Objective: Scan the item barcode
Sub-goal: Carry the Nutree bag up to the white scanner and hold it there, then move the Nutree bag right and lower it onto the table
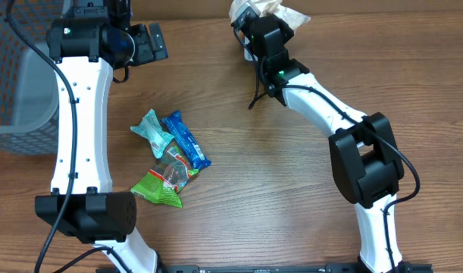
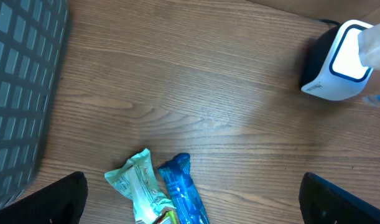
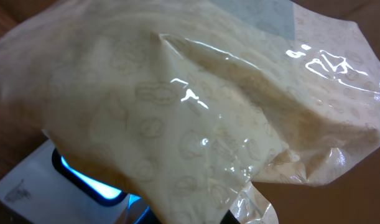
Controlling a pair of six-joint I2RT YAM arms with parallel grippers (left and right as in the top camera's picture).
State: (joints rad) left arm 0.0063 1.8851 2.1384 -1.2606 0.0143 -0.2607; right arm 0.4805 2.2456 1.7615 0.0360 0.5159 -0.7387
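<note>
Two arms stand over your counter (image 1: 276,174). At its left edge you have a grey mesh basket (image 1: 19,91). Just right of that, toward the far edge, your left tool (image 1: 154,44) hangs above bare wood with its jaws spread wide and nothing between them. In the left wrist view its two dark fingertips (image 2: 53,199) sit at the bottom corners of the picture, well apart.

Nearer the front, left of the counter's middle, three snacks lie in a loose pile. A teal packet (image 1: 151,130) is at the far left, and a blue bar (image 1: 187,140) lies slantwise just beside it. A green bag with a clear middle (image 1: 174,168) sits by the bar's near end, nearest the front edge. Both tools are well apart from this pile.

Moving right along the far edge, past the middle, you come to the scanner (image 2: 336,62), a small black-and-white box with its window lit. Your right tool (image 1: 252,21) is over it, jaws closed tight on the cream bag (image 3: 196,124), the item to be scanned. From the right wrist that bag fills nearly the whole picture, glossy and crumpled, with faint printed outlines. It hangs over the scanner, whose blue glow shows under the bag's lower left edge. You cannot tell from these views whether bag and scanner touch.
</note>
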